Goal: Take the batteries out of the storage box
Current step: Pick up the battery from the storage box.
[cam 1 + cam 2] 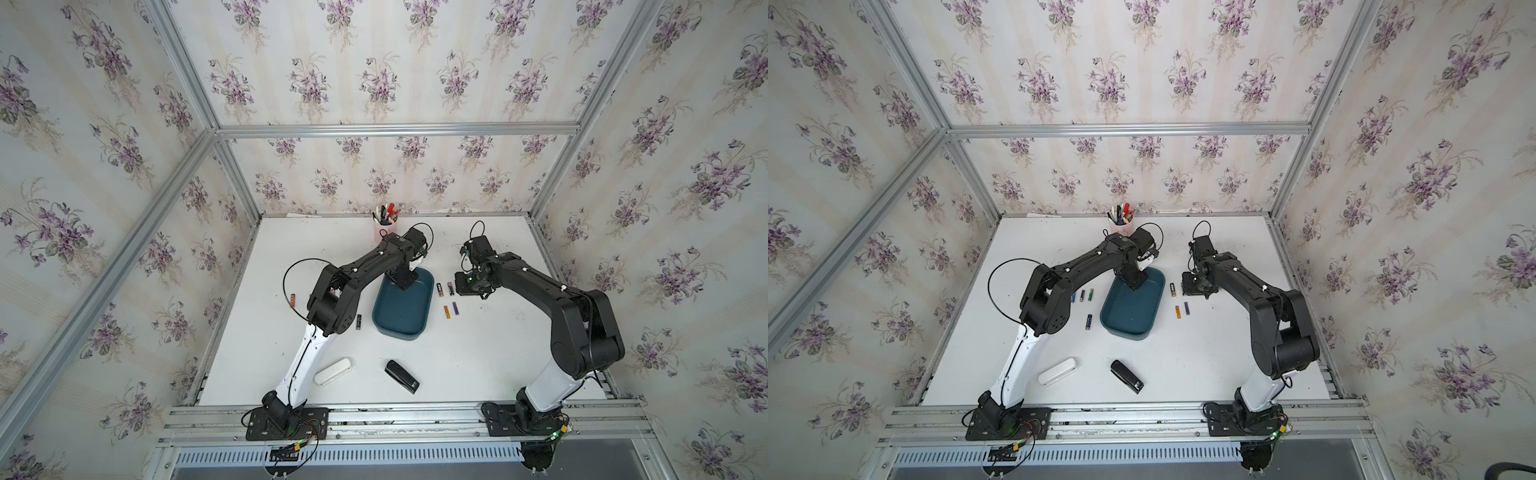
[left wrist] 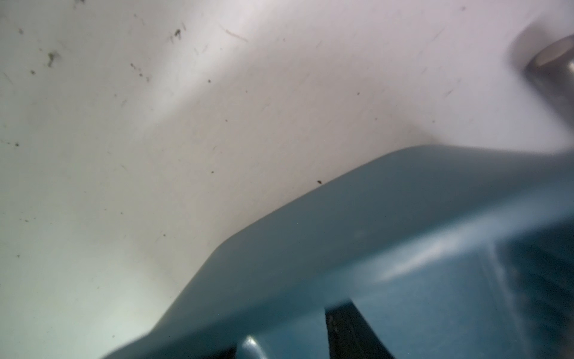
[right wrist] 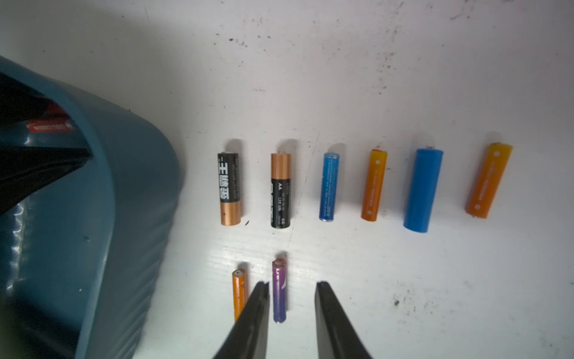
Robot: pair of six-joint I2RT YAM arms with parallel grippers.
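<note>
The teal storage box [image 1: 405, 318] sits mid-table in both top views. My left gripper [image 1: 404, 283] reaches into its far end. The right wrist view shows a red battery [image 3: 49, 126] between its dark fingers, but the grip itself is unclear. The left wrist view is blurred: box wall [image 2: 357, 217] and one black finger [image 2: 344, 332]. My right gripper [image 3: 292, 284] hangs open and empty over a purple battery [image 3: 279, 290], beside a thin orange one [image 3: 239, 287]. A row of several batteries [image 3: 281, 189] lies beyond on the table. More batteries [image 1: 1082, 295] lie left of the box.
A pink pen cup [image 1: 384, 232] stands at the back behind my left arm. Near the front edge lie a black stapler [image 1: 402, 376] and a white case [image 1: 332, 371]. Aluminium frame rails border the table.
</note>
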